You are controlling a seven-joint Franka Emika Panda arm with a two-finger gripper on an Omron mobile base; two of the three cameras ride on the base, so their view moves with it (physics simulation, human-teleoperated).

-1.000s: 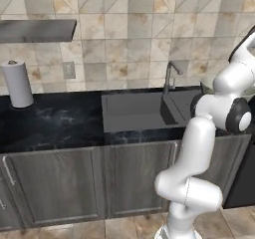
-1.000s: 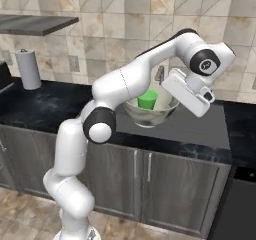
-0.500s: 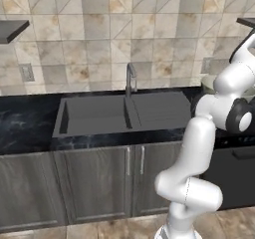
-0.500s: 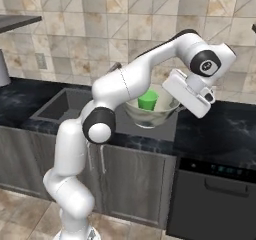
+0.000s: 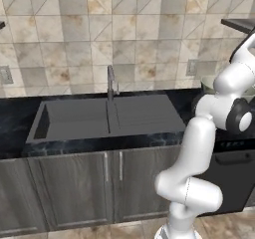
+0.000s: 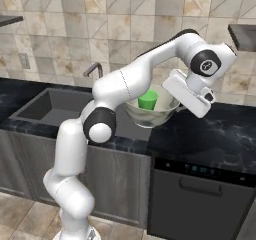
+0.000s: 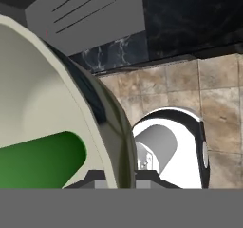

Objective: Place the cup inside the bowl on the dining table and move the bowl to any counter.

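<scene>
Sitting inside the round, deep, pale cream bowl (image 6: 150, 115), the small bright green plastic cup (image 6: 147, 100) marks the first half of the job as done. I carry the bowl in the air, clear of the bench, with my tool (image 6: 176, 104) pinched narrow on its right rim; the hand view puts that rim edge-on between my fingertips, the cup lying green in the hollow to one side.

What is left, as I judge it, is to lower the bowl onto the black marble bench (image 6: 210, 134) over grey wood-grain cabinet doors (image 5: 74, 188) and let go. It hangs at the right end of the built-in grey sink (image 5: 107, 116), above the bench's front edge beside the black appliance panel (image 6: 200, 194), so a flat spot lies near.

The right base view shows bowl, cup and tool together. The left base view gives the whole sink and the slim metal faucet (image 5: 111, 83), while my own arm covers most of the bowl. The hand view adds the tan tiled floor (image 7: 209, 89) below.
</scene>
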